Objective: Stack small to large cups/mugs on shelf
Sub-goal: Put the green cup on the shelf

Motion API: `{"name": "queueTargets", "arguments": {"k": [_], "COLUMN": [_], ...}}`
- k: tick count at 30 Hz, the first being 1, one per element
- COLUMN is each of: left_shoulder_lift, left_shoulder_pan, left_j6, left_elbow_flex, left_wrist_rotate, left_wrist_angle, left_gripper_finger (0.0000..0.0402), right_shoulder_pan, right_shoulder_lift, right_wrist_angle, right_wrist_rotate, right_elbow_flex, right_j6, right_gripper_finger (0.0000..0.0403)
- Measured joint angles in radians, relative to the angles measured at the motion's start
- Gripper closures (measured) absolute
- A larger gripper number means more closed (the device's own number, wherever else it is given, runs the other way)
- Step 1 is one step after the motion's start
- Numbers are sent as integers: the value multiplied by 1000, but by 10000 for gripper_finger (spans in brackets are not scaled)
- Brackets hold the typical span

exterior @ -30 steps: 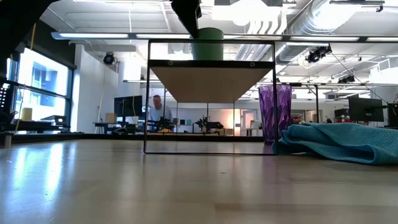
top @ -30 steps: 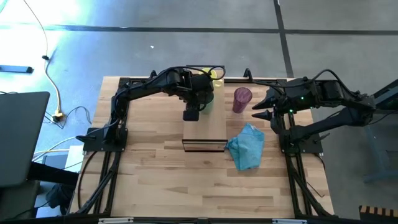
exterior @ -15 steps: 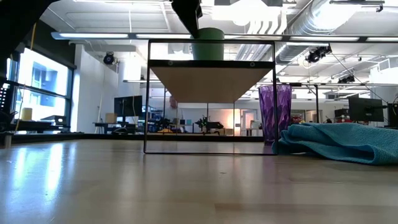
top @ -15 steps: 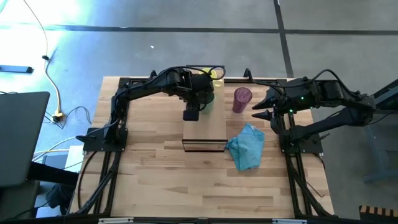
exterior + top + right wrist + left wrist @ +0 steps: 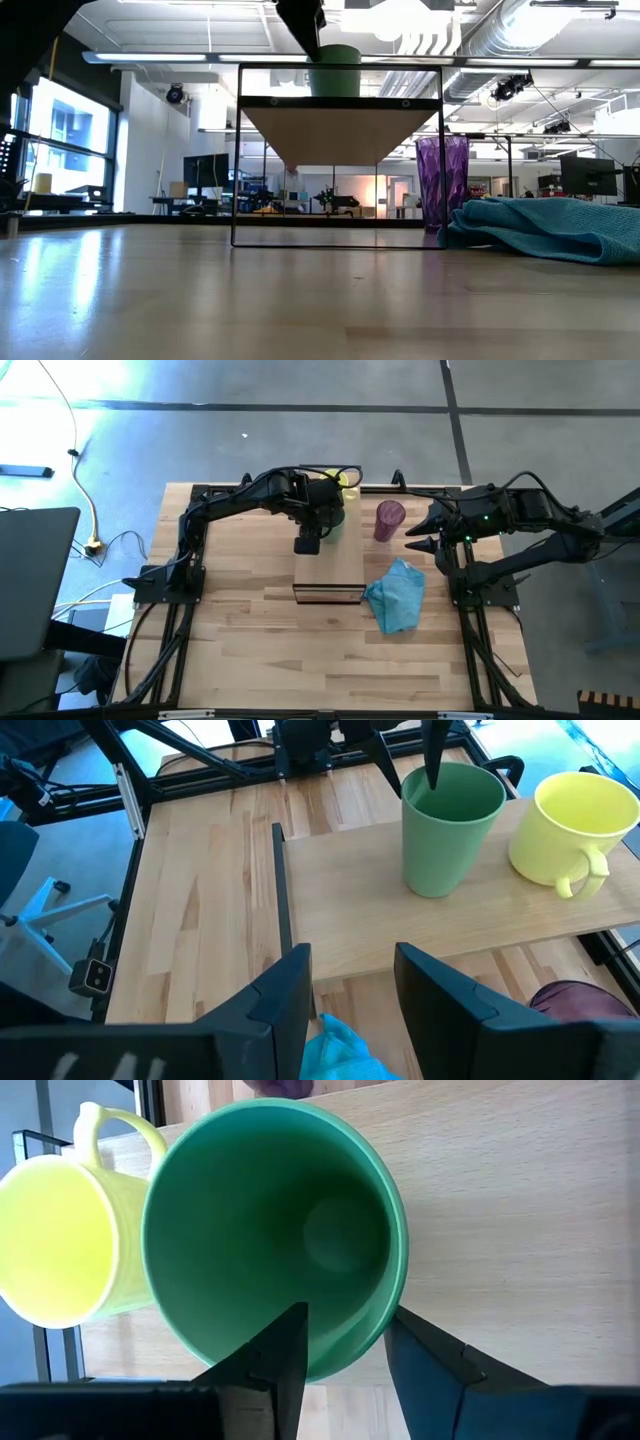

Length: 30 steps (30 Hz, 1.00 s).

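The small green cup (image 5: 270,1220) stands upright on its base on the light-wood shelf (image 5: 360,910), toward the shelf's far end. My left gripper (image 5: 347,1312) comes down on it from above and is part open around its wall. The yellow mug (image 5: 575,815) stands on the shelf just beyond the green cup, handle outward. The purple tumbler (image 5: 389,520) stands on the tabletop to the right of the shelf. My right gripper (image 5: 350,980) hovers open above the table's right side, touching nothing. My left gripper straddles the green cup's rim and wall (image 5: 350,1358) on the side nearest the arm, with one finger (image 5: 285,1350) inside the cup and the other (image 5: 425,1350) outside. The fingers slant down from above. The cup stays upright with its base on the shelf (image 5: 440,890).
A blue cloth (image 5: 397,595) lies crumpled on the table against the shelf's near right corner. The near half of the shelf (image 5: 330,570) is bare wood. Black arm frames (image 5: 160,575) run along both side edges of the table.
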Motion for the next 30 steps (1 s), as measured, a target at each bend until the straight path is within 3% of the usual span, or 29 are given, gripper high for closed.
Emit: {"name": "queueTargets", "arguments": {"k": [14, 30], "left_shoulder_lift": [0, -2], "left_shoulder_pan": [0, 0], "left_j6": [18, 18], "left_elbow_flex": [0, 0], "left_wrist_rotate": [0, 5], "left_wrist_angle": [2, 19], "left_gripper_finger": [223, 218], "right_shoulder_pan": [0, 0], "right_shoulder_lift": [0, 0], "right_wrist_angle": [0, 0], "right_wrist_rotate": [0, 0], "right_elbow_flex": [0, 0], "right_j6": [0, -3], "right_gripper_finger": [265, 265]}}
